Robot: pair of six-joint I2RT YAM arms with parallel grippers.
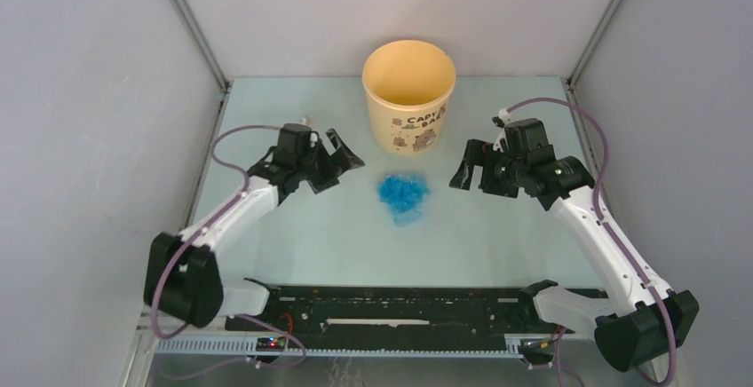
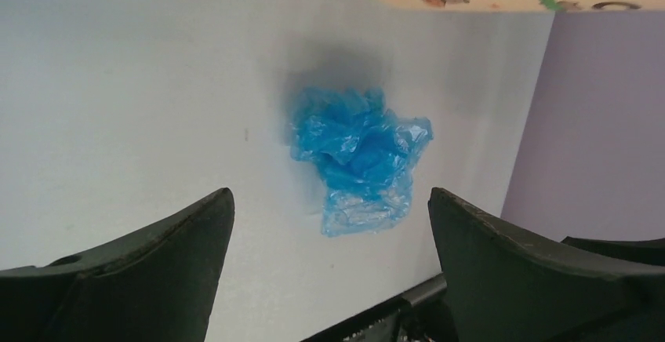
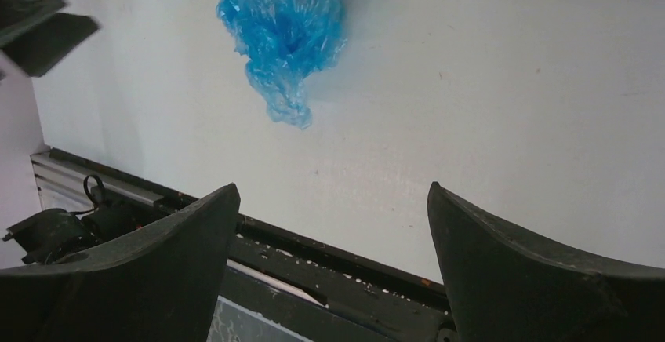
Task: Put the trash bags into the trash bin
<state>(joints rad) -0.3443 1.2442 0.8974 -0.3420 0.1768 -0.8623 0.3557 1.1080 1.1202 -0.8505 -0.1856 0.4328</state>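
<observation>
Pale table (image 1: 293,236), grey walls (image 1: 89,138) around. Crumpled blue trash bag (image 1: 404,194) lies mid-table, near the upright trash bin (image 1: 409,94) at the far side, not touching it. Left gripper (image 1: 344,172) and right gripper (image 1: 471,178) flank the bag, both spread wide, holding nothing.

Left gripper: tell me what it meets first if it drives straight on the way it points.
Probably the crumpled trash bag, which lies on the table straight ahead of the open left gripper. Depth is unclear: it might touch the table just short of it.
</observation>
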